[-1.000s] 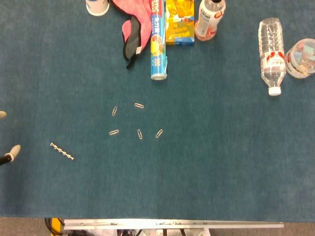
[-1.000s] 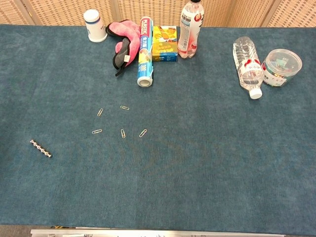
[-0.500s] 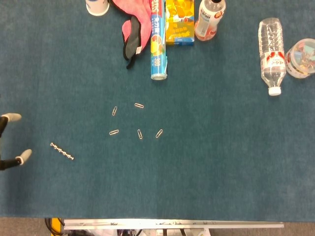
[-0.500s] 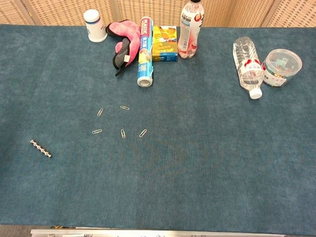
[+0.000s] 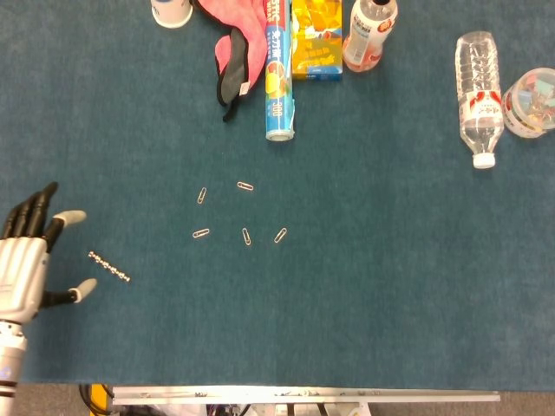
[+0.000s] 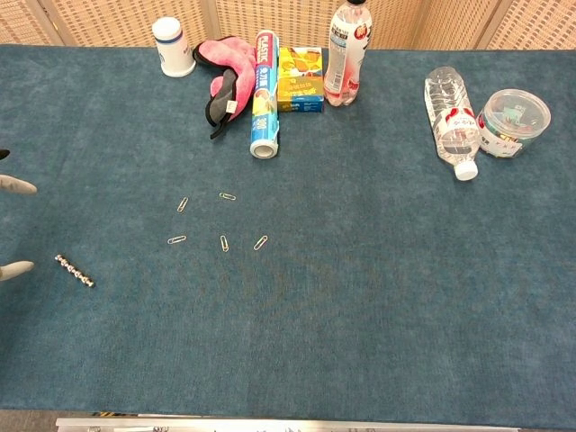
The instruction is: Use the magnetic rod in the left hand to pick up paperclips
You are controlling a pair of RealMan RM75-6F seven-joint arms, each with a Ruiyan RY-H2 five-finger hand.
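Desk [image 5: 390, 303] surface is a dark blue-green felt-like covering, running edge to edge; a metal strip [image 5: 303, 395] lines the near edge. Behind the far edge, chest view shows woven tan panels [image 6: 270, 16] with pale uprights. Magnetic rod [image 5: 109, 267], a short beaded silver bar, lies flat and aslant near the left edge, held by nothing. Left robot hand [image 5: 30, 260] sits at the left edge just beside the rod, white back up, dark fingers [image 5: 35, 208] spread wide, grasping nothing; one pale fingertip close to the rod's near end, apart from it. Chest view catches only two pale fingertips [image 6: 16, 186] at the left edge. Right robot hand is in neither view. Five paperclips [image 5: 245, 236] scattered in a loose ring left of centre, well apart from the rod, none touching another. Along the far edge, left to right: white cup [image 5: 172, 11], pink cloth with black trim [image 5: 234, 39], blue roll of wrap [image 5: 277, 74] lying pointed toward the near edge, yellow box [image 5: 316, 39], upright drink bottle [image 5: 370, 33]. Toward the far right corner: clear water bottle [image 5: 479, 87] lying on its side, cap toward the near edge, and a clear round tub [image 5: 531, 102] with coloured contents just beside it.
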